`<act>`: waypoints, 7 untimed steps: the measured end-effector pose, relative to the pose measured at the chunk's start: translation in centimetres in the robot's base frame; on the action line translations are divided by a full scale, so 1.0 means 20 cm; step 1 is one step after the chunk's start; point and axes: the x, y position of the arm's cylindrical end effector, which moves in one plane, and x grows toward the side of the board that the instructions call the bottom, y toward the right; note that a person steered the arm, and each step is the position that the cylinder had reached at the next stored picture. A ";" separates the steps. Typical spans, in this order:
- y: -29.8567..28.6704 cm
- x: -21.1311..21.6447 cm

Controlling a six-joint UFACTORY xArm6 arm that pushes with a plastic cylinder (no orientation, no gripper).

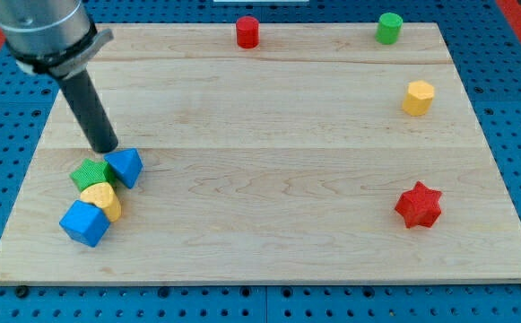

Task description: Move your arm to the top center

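Observation:
My tip [105, 148] rests on the wooden board [269, 161] at the view's left, just above and left of a blue triangular block [126, 167], nearly touching it. Below it a cluster sits together: a green star-shaped block [89, 173], a yellow block [103, 199] and a blue cube [84, 222]. A red cylinder [247, 32] stands at the top centre, far from the tip.
A green cylinder [389, 28] stands at the top right. A yellow hexagonal block [418, 97] sits at the right. A red star block [419, 205] sits at the lower right. The board lies on a blue pegboard [511, 108].

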 end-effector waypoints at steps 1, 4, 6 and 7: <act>0.21 -0.38; 1.15 -1.16; 1.12 -1.17; 0.98 -1.16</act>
